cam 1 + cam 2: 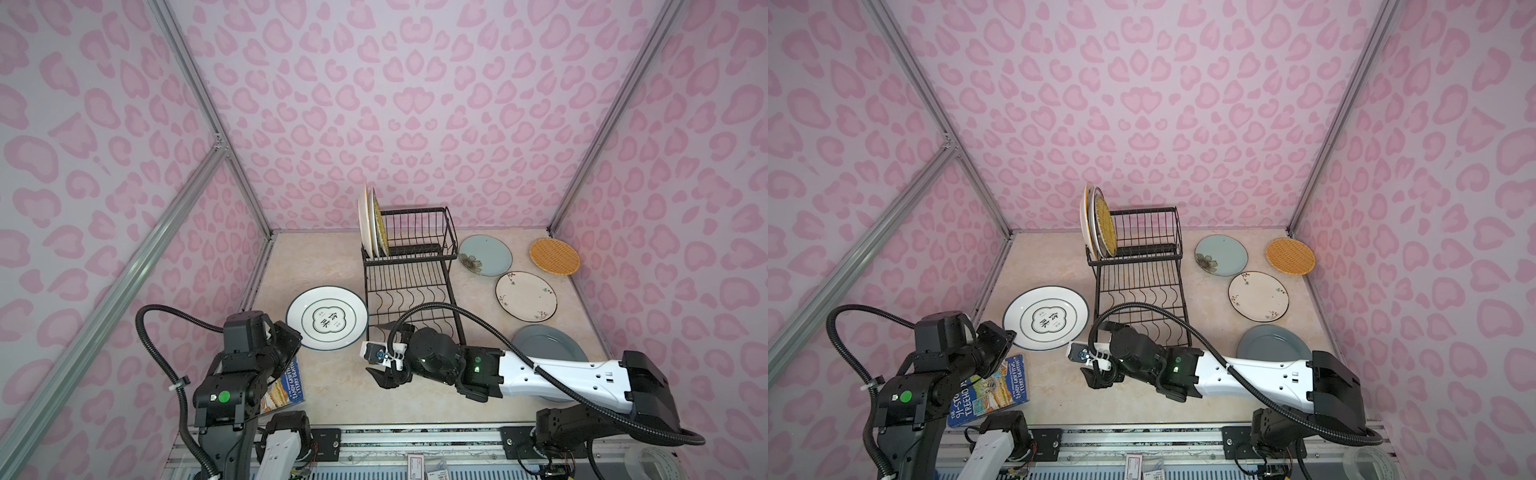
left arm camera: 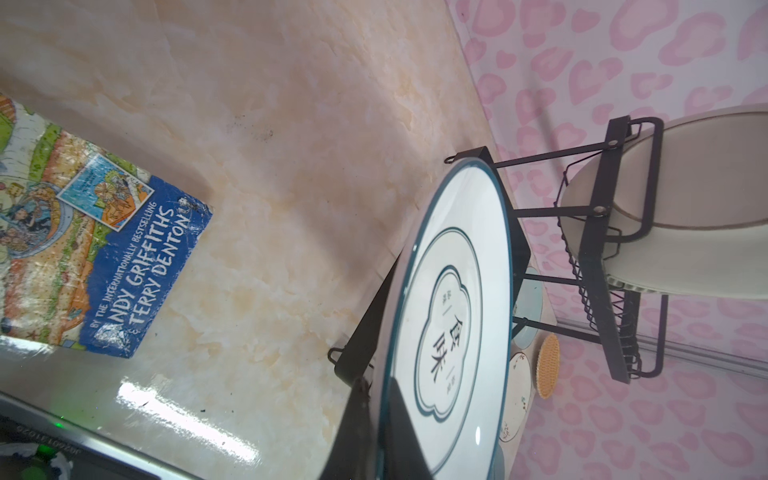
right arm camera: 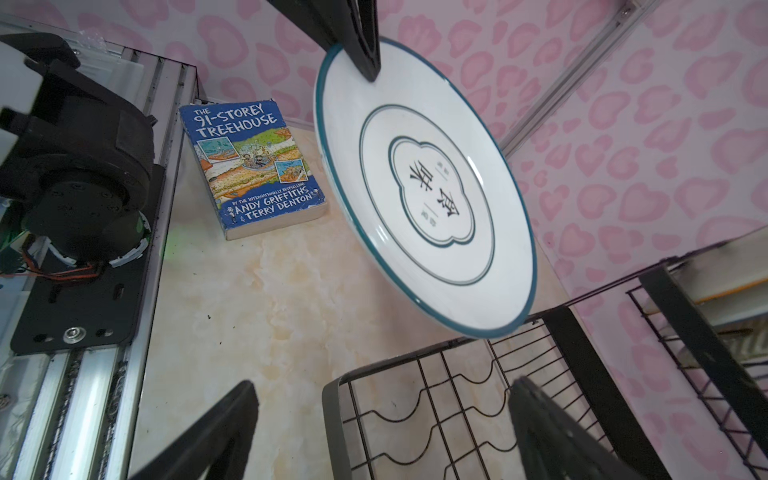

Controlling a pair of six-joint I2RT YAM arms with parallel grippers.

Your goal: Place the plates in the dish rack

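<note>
Near the left edge of the tabletop [image 1: 332,399], beside the dish rack [image 1: 409,282]: the left gripper [image 1: 295,338] holds the white teal-ringed plate [image 1: 327,318] by its rim, lifted clear of the surface. At the rack's near end the right gripper [image 1: 374,351] gapes wide, empty. Done: three plates [image 1: 370,224], as far as countable, stand in the raised tier [image 1: 415,232]. Remaining: the held one plus four flat toward the right edge: pale blue flowered plate [image 1: 485,254], orange woven plate [image 1: 554,255], cream sprigged plate [image 1: 525,302], grey-blue plate [image 1: 544,338] partly under the right arm [image 1: 561,374]. Judged under halfway.

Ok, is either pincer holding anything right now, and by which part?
The left pincer grips the green-edged white plate by its rim, with the plate tilted off the table. The right pincer is open, holding nothing.
</note>
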